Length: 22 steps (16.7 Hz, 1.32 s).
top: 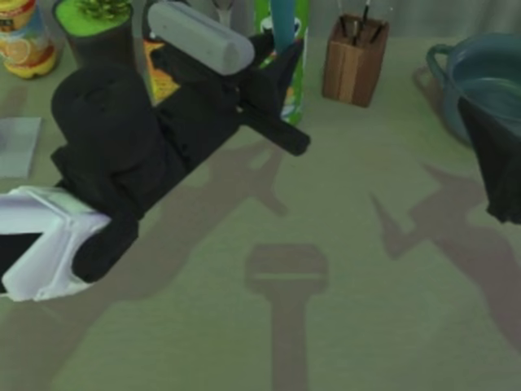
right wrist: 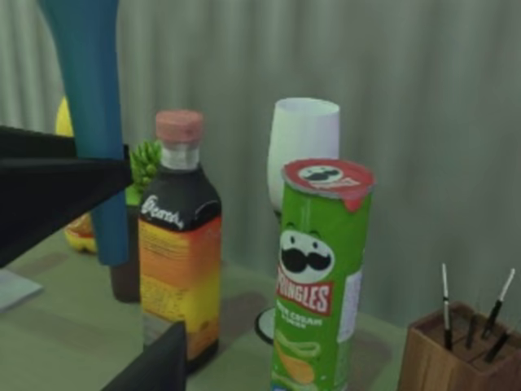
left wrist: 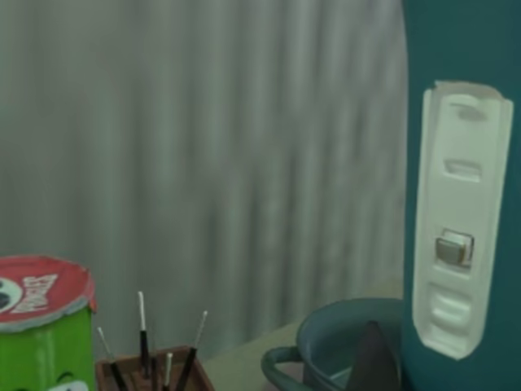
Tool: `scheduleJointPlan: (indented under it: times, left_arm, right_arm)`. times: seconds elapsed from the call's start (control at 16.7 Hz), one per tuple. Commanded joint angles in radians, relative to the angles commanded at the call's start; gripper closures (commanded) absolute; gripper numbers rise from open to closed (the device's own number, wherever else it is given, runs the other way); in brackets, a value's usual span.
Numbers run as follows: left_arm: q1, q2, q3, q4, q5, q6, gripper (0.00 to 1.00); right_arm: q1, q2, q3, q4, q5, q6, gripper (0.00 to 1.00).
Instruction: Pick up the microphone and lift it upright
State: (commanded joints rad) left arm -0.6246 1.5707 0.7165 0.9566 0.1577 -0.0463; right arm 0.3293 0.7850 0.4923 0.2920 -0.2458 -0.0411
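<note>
The microphone (top: 285, 20), teal tapering handle with a white switch panel, stands upright, raised off the table beside the green Pringles can (top: 286, 73)

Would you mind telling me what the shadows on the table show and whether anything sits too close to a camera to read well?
Top view: sharp arm shadows cross the table, with a T-shaped one at the near centre. Left wrist view: the microphone fills the frame's side, close and cropped, its white switch clear. Right wrist view: the left gripper is a dark unlit shape around the teal handle; Pringles can well lit.

Pringles can (top: 293, 57) at table's back middle; pen holder (top: 354, 61) right of it; pot (top: 480, 81) far right.
</note>
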Motion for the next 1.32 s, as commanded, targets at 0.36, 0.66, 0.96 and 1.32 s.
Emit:
scheduleJointPlan:
  times: [0.36, 0.66, 0.96, 1.32]
  left_arm:
    - [0.000, 0.000, 0.000, 0.000, 0.000, 0.000, 1.00]
    - [0.000, 0.000, 0.000, 0.000, 0.000, 0.000, 1.00]
    - [0.000, 0.000, 0.000, 0.000, 0.000, 0.000, 1.00]
    - [0.000, 0.000, 0.000, 0.000, 0.000, 0.000, 1.00]
  right_arm:
    - [0.148, 0.381, 0.221, 0.131, -0.111, -0.018, 0.00]
    - [0.177, 0.446, 0.262, 0.156, -0.132, -0.020, 0.00]
    - [0.187, 0.483, 0.296, 0.164, -0.120, -0.019, 0.00]
    - [0.259, 0.762, 0.511, 0.217, -0.045, -0.017, 0.00]
